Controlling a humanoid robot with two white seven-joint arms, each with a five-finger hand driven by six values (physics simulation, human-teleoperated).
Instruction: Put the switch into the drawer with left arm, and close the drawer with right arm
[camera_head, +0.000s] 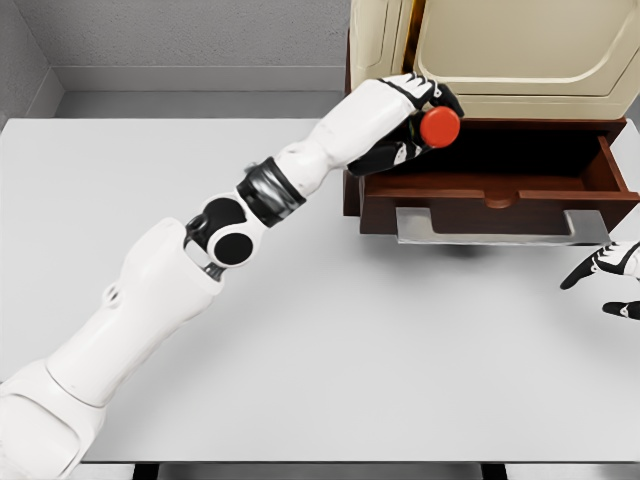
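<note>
My left hand (425, 118) reaches across the table and holds the switch (440, 127), a black body with a round red button, over the left end of the open drawer (500, 195). The fingers are curled around it. The drawer is dark brown wood, pulled out toward me, with a grey metal handle (490, 228) along its front. Its inside is dark and I cannot make out any contents. My right hand (612, 280) rests at the table's right edge, fingers spread, holding nothing, just below and right of the drawer front.
The drawer belongs to a cabinet with cream-coloured panels (500, 50) at the back right. The white table (300, 330) stretches wide to the left and front. A grey wall stands behind.
</note>
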